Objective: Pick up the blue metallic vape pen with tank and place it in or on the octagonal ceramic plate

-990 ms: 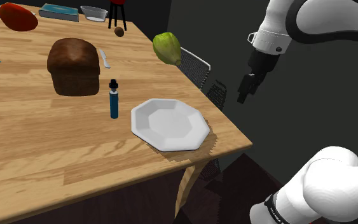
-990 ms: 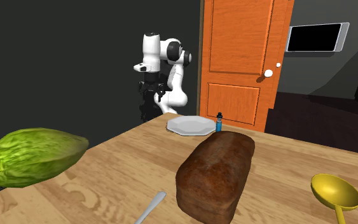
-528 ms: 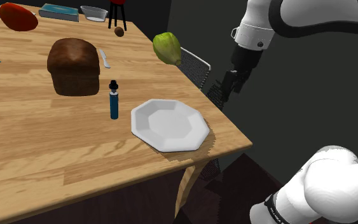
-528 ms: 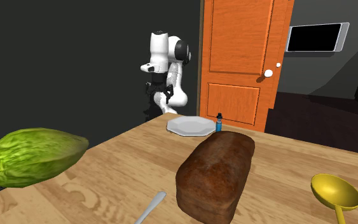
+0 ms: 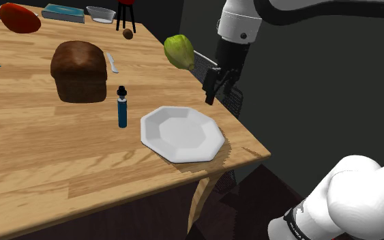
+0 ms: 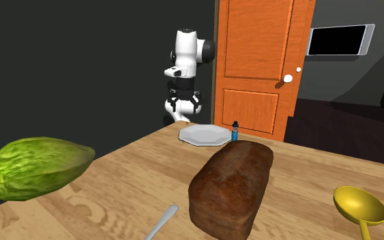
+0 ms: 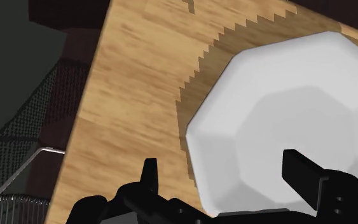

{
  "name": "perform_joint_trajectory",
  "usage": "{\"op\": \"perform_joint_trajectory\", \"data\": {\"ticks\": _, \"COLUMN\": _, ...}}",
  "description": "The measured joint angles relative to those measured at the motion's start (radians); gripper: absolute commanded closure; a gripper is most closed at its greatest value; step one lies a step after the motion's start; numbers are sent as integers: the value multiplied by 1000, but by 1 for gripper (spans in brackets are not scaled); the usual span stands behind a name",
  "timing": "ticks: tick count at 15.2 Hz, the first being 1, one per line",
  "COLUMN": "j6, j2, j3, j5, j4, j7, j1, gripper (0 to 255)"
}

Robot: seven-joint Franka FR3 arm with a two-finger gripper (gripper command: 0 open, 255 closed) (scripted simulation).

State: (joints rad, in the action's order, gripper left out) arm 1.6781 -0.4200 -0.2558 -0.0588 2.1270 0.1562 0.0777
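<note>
The blue vape pen (image 5: 122, 106) with its black tank stands upright on the wooden table (image 5: 40, 157), just to the shoulder view's left of the white octagonal plate (image 5: 182, 133). My black gripper (image 5: 213, 93) hangs open and empty above the table's edge, beyond the plate's far right side. In the wrist view the fingers (image 7: 149, 175) stand wide apart over the plate (image 7: 285, 121) and the table edge (image 7: 133, 95). In the second exterior view the gripper (image 6: 185, 109) hovers behind the plate (image 6: 203, 134), with the pen (image 6: 235, 130) beside it.
A brown bread loaf (image 5: 79, 70) and a knife (image 5: 112, 63) lie behind the pen. A green fruit (image 5: 179, 51) rests at the table's edge above a wire chair (image 5: 214, 73). A red object (image 5: 20, 17), a book (image 5: 63, 12) and a bowl (image 5: 100, 13) sit far back.
The arm has swung toward the shoulder view's left, bringing the gripper from off the table's side to above its edge near the plate. The fingers stayed open.
</note>
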Motion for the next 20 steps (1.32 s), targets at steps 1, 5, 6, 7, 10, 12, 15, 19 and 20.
{"op": "perform_joint_trajectory", "data": {"ticks": 1, "j6": 0, "j2": 28, "j3": -16, "j5": -2, "j4": -29, "j7": 19, "j1": 5, "gripper": 0}}
{"op": "perform_joint_trajectory", "data": {"ticks": 5, "j6": 5, "j2": 148, "j3": -74, "j5": 2, "j4": -149, "j7": 91, "j1": 21, "gripper": 0}}
{"op": "perform_joint_trajectory", "data": {"ticks": 6, "j6": 4, "j2": 183, "j3": -87, "j5": 8, "j4": -186, "j7": 107, "j1": 24, "gripper": 0}}
{"op": "perform_joint_trajectory", "data": {"ticks": 7, "j6": -5, "j2": 220, "j3": -103, "j5": 15, "j4": -232, "j7": 129, "j1": 29, "gripper": 0}}
{"op": "perform_joint_trajectory", "data": {"ticks": 10, "j6": -13, "j2": 320, "j3": -150, "j5": 38, "j4": -341, "j7": 198, "j1": 53, "gripper": 0}}
{"op": "perform_joint_trajectory", "data": {"ticks": 12, "j6": -30, "j2": 384, "j3": -172, "j5": 58, "j4": -420, "j7": 234, "j1": 68, "gripper": 0}}
{"op": "perform_joint_trajectory", "data": {"ticks": 15, "j6": -62, "j2": 497, "j3": -207, "j5": 102, "j4": -560, "j7": 296, "j1": 103, "gripper": 0}}
{"op": "perform_joint_trajectory", "data": {"ticks": 19, "j6": -126, "j2": 673, "j3": -234, "j5": 179, "j4": -788, "j7": 365, "j1": 171, "gripper": 0}}
{"op": "perform_joint_trajectory", "data": {"ticks": 20, "j6": -127, "j2": 690, "j3": -235, "j5": 186, "j4": -804, "j7": 371, "j1": 178, "gripper": 0}}
